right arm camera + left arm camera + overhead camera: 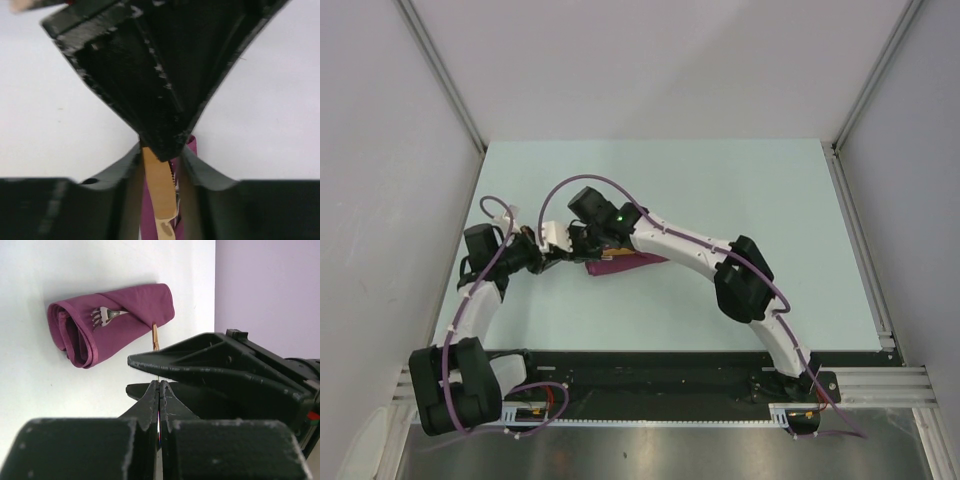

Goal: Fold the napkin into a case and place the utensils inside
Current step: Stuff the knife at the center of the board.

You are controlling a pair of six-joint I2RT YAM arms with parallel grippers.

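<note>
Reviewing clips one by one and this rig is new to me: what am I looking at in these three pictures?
These are two robot arms, left and right, bolted at the near edge of a table. One picture looks down from above; the other two come from cameras on each wrist. On the table lies a folded plum-magenta napkin case with a silver fork poking out. The right gripper seems to grip a golden-yellow utensil in the air above the napkin. The left gripper is shut; whether it holds anything is unclear.
</note>
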